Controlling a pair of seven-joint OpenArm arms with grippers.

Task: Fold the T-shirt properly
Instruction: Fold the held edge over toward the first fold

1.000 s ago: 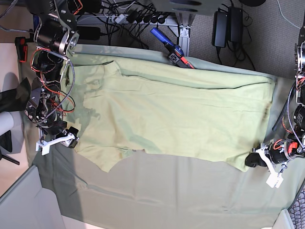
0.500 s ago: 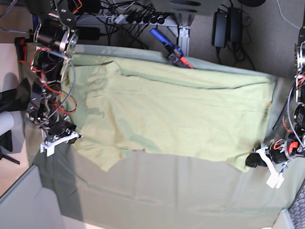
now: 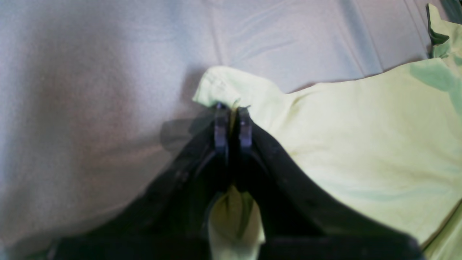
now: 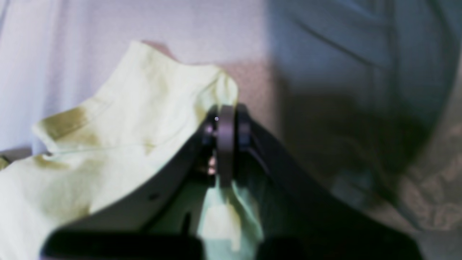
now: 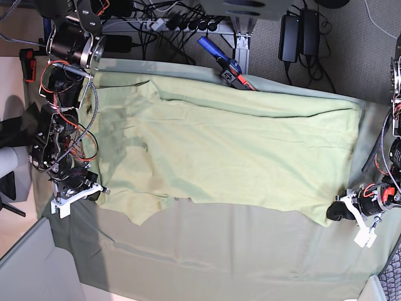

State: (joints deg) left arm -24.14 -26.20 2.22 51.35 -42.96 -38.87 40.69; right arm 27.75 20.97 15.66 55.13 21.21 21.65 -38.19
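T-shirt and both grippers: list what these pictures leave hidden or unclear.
- T-shirt neck tag: not visible in any view.
- Right gripper pinch: right wrist view is blurred, fabric layers uncountable.
- Left gripper: base view shows it too small to count the fabric layers in its jaws.
- Shirt underside: hidden against the table cloth.

- You're in a robotics lab: a cloth-covered table (image 5: 219,263) flanked by exposed-wire arms.
- Behind it, see a power strip (image 5: 182,22), tangled cables (image 5: 150,37), power bricks (image 5: 299,34) on grey carpet (image 5: 351,56).
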